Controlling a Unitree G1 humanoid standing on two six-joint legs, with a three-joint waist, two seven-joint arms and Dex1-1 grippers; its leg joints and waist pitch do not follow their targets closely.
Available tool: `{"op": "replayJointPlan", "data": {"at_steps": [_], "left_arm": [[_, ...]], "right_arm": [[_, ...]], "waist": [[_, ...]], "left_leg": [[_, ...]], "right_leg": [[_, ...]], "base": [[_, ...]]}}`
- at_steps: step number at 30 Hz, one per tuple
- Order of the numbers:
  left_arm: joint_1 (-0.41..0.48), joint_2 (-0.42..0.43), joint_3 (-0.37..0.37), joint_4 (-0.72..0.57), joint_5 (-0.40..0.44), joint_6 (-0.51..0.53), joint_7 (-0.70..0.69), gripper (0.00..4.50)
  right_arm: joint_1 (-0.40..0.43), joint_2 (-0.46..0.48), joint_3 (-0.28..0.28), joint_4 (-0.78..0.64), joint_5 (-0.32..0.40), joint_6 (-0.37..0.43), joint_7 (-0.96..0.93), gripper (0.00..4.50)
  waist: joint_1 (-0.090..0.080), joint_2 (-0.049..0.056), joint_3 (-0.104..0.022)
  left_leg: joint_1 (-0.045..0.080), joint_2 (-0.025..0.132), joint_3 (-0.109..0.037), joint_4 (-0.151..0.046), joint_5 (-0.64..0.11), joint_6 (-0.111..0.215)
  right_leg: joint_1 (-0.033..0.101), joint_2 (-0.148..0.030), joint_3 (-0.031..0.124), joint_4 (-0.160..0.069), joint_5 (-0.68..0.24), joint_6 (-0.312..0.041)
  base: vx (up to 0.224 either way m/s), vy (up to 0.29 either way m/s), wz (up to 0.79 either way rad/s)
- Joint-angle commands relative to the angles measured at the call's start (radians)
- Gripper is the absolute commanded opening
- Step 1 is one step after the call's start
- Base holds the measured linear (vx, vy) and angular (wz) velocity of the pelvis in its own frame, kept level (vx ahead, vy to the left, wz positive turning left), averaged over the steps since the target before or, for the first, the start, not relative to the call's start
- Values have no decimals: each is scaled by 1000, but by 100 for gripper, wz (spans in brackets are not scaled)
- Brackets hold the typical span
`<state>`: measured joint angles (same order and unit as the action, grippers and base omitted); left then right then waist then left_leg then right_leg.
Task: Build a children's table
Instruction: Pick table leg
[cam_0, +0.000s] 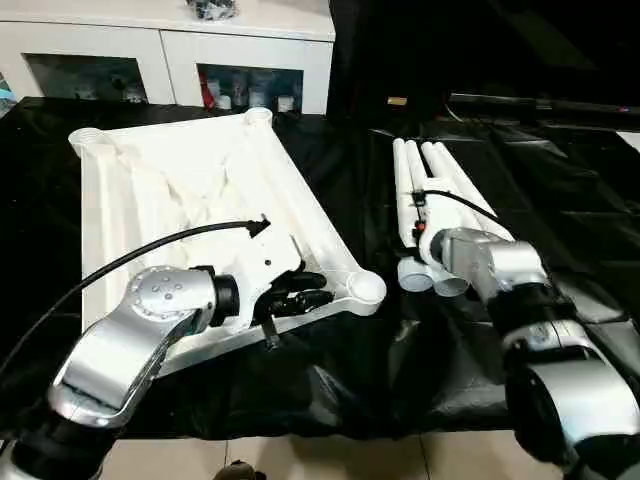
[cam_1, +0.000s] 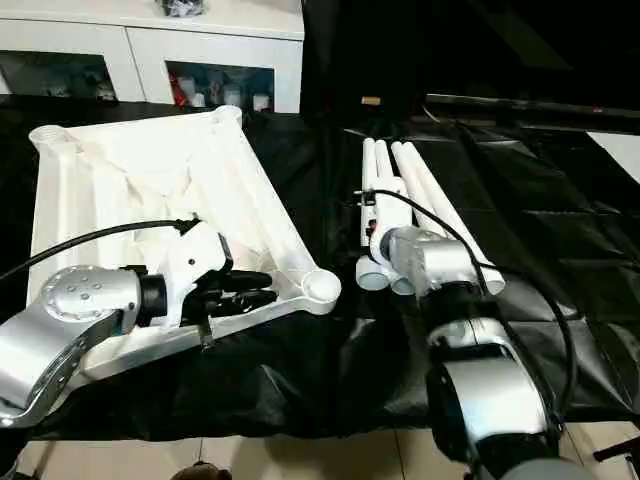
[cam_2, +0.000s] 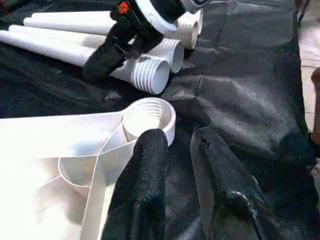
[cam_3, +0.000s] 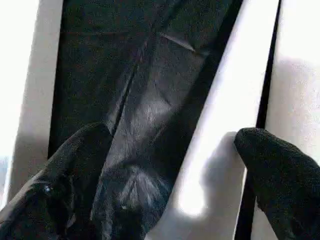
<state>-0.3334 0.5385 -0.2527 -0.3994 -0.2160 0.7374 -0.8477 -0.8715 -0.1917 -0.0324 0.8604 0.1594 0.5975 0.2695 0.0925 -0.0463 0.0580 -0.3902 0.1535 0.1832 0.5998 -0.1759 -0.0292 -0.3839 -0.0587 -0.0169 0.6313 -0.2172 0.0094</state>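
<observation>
Four legs lie lengthwise, apparently threaded ends toward the robot.

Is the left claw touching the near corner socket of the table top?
Touching, it seems: in the left wrist view one finger of the left claw lies against the socket rim, the other over the black sheet.
</observation>
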Motion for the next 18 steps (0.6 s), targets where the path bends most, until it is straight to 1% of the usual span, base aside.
{"op": "replayJointPlan", "data": {"at_steps": [1, 3, 4, 7, 10, 13, 16, 18], "left_arm": [[2, 11, 2, -29, -6, 17, 1, 103], [2, 13, 2, -32, -7, 20, 2, 103], [3, 14, 3, -36, -9, 24, 2, 103], [3, 18, 3, -43, -15, 33, 2, 103], [2, 21, 2, -46, -19, 36, 4, 103], [-3, 24, -1, -45, -22, 37, 7, 103], [-6, 24, -5, -47, -21, 39, 8, 103], [-9, 24, -9, -46, -23, 43, 6, 103]], "right_arm": [[-31, 3, -10, 45, -10, -24, -26, 450], [-37, 5, -19, 58, -10, -33, -44, 450], [-43, 5, -28, 71, -8, -38, -54, 450], [-55, 6, -37, 98, -12, -43, -59, 450], [-60, 5, -41, 109, -14, -48, -69, 450], [-75, 2, -44, 143, -15, -71, -87, 450], [-86, 4, -45, 168, -15, -68, -84, 450], [-95, 7, -50, 200, -14, -56, -69, 450]], "waist": [[4, 6, -65], [4, 7, -65], [4, 9, -66], [5, 9, -66], [5, 8, -66], [3, 9, -67], [2, 10, -68], [1, 8, -67]], "left_leg": [[30, 66, -22, -73, -152, -61], [30, 66, -21, -73, -152, -65], [29, 65, -22, -73, -147, -66], [28, 65, -21, -71, -142, -66], [28, 64, -21, -71, -141, -62], [28, 63, -20, -71, -143, -66], [28, 64, -21, -70, -145, -66], [27, 64, -21, -71, -148, -64]], "right_leg": [[29, -79, 33, -58, -70, -220], [28, -78, 33, -58, -67, -218], [28, -78, 32, -57, -58, -217], [30, -77, 33, -55, -36, -215], [30, -76, 33, -55, -37, -215], [30, -76, 32, -55, -36, -218], [30, -75, 31, -54, -33, -219], [30, -75, 32, -54, -35, -219]], "base": [[0, 0, 0], [0, 0, 0], [0, 0, 0], [0, 0, 0], [0, 0, 0], [0, 0, 0], [0, 0, 0], [0, 0, 0]]}}
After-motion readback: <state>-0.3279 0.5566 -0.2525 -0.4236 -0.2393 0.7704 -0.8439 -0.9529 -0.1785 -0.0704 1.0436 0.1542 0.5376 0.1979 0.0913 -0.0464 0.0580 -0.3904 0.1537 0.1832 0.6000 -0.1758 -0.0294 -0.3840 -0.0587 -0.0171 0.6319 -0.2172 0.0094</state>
